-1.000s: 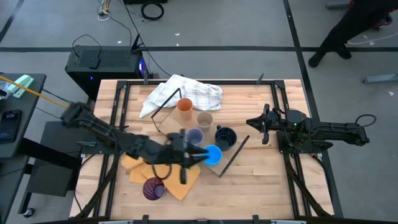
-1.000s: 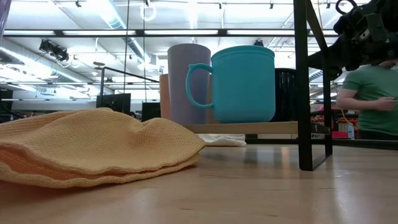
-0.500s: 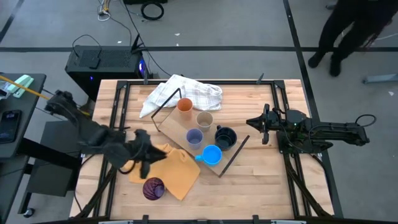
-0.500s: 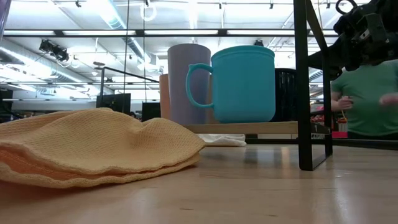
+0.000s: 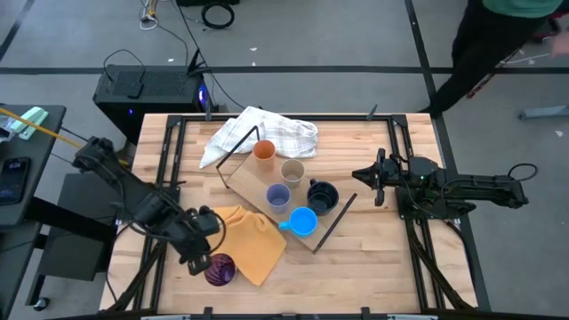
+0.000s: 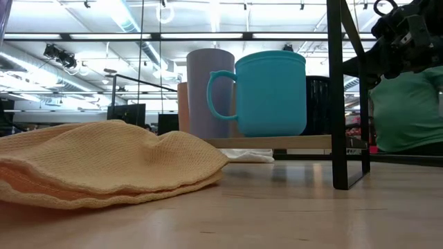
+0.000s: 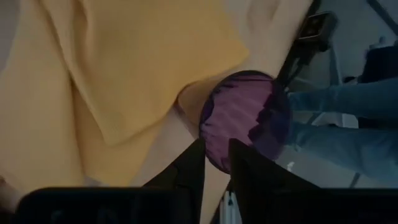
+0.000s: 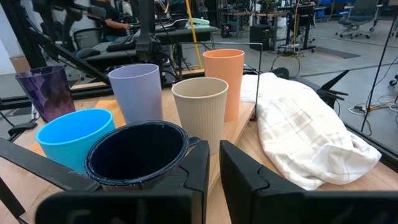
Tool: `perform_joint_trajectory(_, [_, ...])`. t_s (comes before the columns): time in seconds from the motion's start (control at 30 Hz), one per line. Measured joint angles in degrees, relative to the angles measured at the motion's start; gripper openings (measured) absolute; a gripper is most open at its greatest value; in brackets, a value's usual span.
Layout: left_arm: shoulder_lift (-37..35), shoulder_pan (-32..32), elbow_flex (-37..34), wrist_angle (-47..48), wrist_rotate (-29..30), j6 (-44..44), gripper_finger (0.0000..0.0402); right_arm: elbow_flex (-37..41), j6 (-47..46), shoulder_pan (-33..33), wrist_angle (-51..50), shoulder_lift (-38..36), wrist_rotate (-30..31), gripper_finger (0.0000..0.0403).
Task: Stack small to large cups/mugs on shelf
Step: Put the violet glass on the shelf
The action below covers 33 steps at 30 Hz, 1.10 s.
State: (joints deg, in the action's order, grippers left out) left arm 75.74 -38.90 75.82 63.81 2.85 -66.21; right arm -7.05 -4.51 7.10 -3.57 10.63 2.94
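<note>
Five cups stand on the light-wood shelf (image 5: 258,188), which sits on its black wire frame mid-table. The orange cup (image 5: 264,150) is at the far end, then the beige ribbed cup (image 5: 292,171), the lavender cup (image 5: 277,197) and the dark navy mug (image 5: 323,196), with the bright blue mug (image 5: 303,221) at the near end, its handle pointing toward the yellow-orange cloth (image 5: 244,240). All five stand upright, mouths up, set close together. The sixth, a dark purple translucent cup (image 5: 219,268), stands off the shelf at the near edge of the yellow-orange cloth, close to the table's front left.

The left gripper (image 5: 201,258) hangs just beside the purple cup. In the left wrist view its fingers (image 7: 186,171) sit close together, only a narrow gap between them, holding nothing, with the cup just beyond their tips.

The right gripper (image 5: 363,177) waits at the right side of the table, well apart from the cups; its fingers show a narrow gap and grip nothing.

A white checked cloth (image 5: 262,132) lies crumpled at the far edge of the table, touching the shelf's far end. Bare wooden table (image 5: 373,258) lies open on the near right. A person (image 6: 408,104) in a green top stands beyond the table.
</note>
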Motion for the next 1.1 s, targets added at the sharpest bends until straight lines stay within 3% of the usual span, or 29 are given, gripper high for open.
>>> perform_joint_trajectory(0.3, [5.6,0.9,-0.3,1.1,-4.1,-4.0,0.0145,0.0,0.0,0.0,0.0,0.0,0.0,0.0045])
perform_joint_trajectory(0.67, [11.2,3.1,-0.3,0.9,-4.2,-6.7,0.0221,0.0,0.0,0.0,0.0,0.0,0.0,0.0045])
perform_joint_trajectory(0.93, [15.1,4.4,-0.3,0.9,-4.3,-4.2,0.0219,0.0,0.0,0.0,0.0,0.0,0.0,0.0045])
perform_joint_trajectory(1.1, [15.1,4.4,-0.3,1.2,-4.4,-1.7,0.0177,0.0,0.0,0.0,0.0,0.0,0.0,0.0045])
